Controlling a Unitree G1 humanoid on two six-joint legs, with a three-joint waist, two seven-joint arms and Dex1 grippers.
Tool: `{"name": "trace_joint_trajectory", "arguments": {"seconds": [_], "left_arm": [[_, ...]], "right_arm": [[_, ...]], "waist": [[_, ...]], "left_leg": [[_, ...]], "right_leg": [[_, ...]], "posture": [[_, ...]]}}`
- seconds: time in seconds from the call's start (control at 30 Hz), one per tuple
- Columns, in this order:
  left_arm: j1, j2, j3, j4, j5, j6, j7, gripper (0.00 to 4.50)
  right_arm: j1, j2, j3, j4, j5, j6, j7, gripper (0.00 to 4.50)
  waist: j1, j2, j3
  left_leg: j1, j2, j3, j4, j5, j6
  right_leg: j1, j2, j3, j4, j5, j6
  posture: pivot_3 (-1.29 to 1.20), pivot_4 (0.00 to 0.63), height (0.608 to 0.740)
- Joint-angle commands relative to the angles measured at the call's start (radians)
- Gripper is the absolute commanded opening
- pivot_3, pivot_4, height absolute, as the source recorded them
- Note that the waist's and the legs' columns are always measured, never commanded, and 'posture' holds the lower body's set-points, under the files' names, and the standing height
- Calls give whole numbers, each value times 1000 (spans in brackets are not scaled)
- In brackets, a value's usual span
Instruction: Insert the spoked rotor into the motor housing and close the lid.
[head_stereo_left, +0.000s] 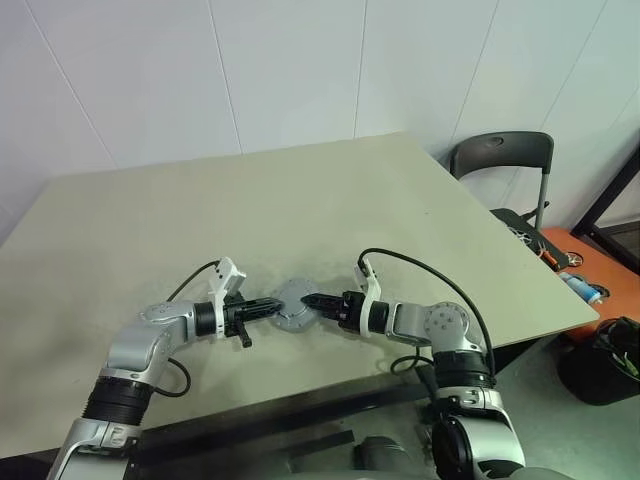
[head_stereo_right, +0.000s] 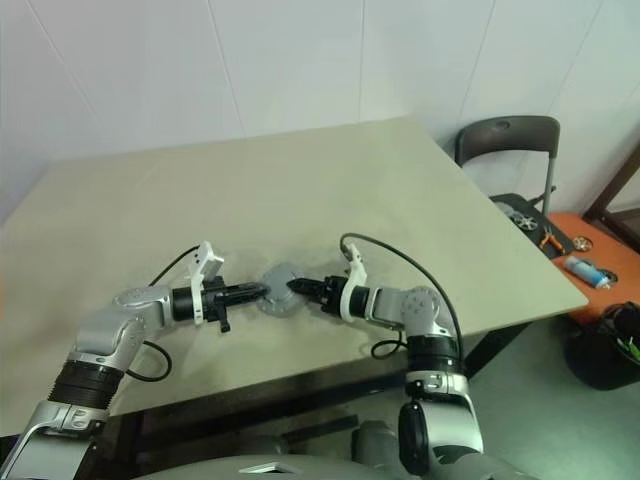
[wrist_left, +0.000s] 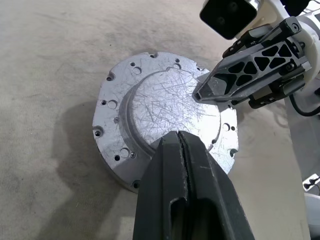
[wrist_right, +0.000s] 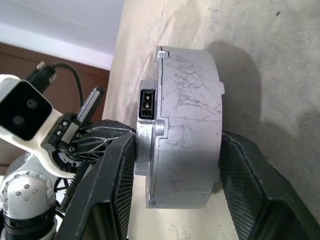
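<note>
Between the right gripper (wrist_right: 172, 170), whose two fingers clamp the flat faces of the closed motor housing (head_stereo_left: 293, 305) lying near the table (head_stereo_left: 300, 200) front edge, and the left gripper (wrist_left: 182, 150), fingers pressed together, tip over its opposite rim.

Beige table (head_stereo_left: 300, 190) with a matte, slightly scuffed top, set against a white panelled wall (head_stereo_left: 250, 70). Beyond the table's far right corner, a dark grey chair (head_stereo_left: 500, 155) with a curved backrest on thin metal legs. Beside it, lower down, an orange surface (head_stereo_left: 575, 270) carrying small items: a blue-and-white object (head_stereo_right: 583, 268), pliers with orange handles (head_stereo_right: 548, 238), a round wheel-like part (head_stereo_right: 520, 214). At the right edge on the floor, a black bag (head_stereo_left: 610, 360), partly cut off.
</note>
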Motion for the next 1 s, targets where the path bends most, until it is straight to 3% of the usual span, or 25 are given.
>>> {"name": "trace_joint_trajectory", "arguments": {"seconds": [0.03, 0.17, 0.33, 0.5, 0.77, 0.87, 1.0], "left_arm": [[-3, 0, 28, -1, -12, 34, 28, 0], [-25, -5, 95, 9, -48, 52, 61, 0], [-53, 12, 163, 1, -84, 94, 88, 0], [-84, 27, 231, -3, -123, 132, 122, 0], [-124, 33, 309, 3, -166, 188, 190, 0], [-125, 30, 327, -3, -184, 217, 218, 0], [-79, 31, 382, -14, -215, 252, 267, 0]], "right_arm": [[-18, 26, -46, 64, -6, -28, -56, 2128], [-54, 49, -149, 189, 20, -99, -84, 2114], [-57, 54, -165, 276, 9, -160, -80, 2110], [-31, 80, -156, 263, 39, -127, -67, 2110], [-30, 119, -180, 181, 132, -64, -70, 2110], [-48, 135, -202, 143, 177, -42, -81, 2110], [-133, 163, -273, 117, 256, -60, -124, 2110]], "waist": [[-2, 0, 0], [-6, 1, 1], [-23, -2, 0], [-30, -2, 1], [-30, -2, 3], [-30, -3, 3], [-38, -4, 3]], "left_leg": [[0, 0, 0, 0, 0, 0], [0, 0, 0, 0, 0, 0], [-1, 1, 0, 0, 0, 0], [11, 1, 0, -2, 0, 0], [10, 1, -1, -5, 0, 0], [5, 1, -1, -9, 0, 0], [-13, 1, 0, -9, 1, -2]], "right_leg": [[0, 0, 0, 0, 0, 0], [-1, 1, 0, 0, 0, 0], [-1, 1, 0, 1, 0, 0], [10, 1, 0, -2, -1, 0], [9, 1, 0, -5, -1, 1], [3, 1, 0, -5, -1, 0], [-20, -1, 3, 1, 2, -5]], "posture": [[0, 0, 740], [0, 0, 740], [0, 0, 740], [0, 0, 740], [0, 0, 740], [0, 0, 740], [0, 0, 740]]}}
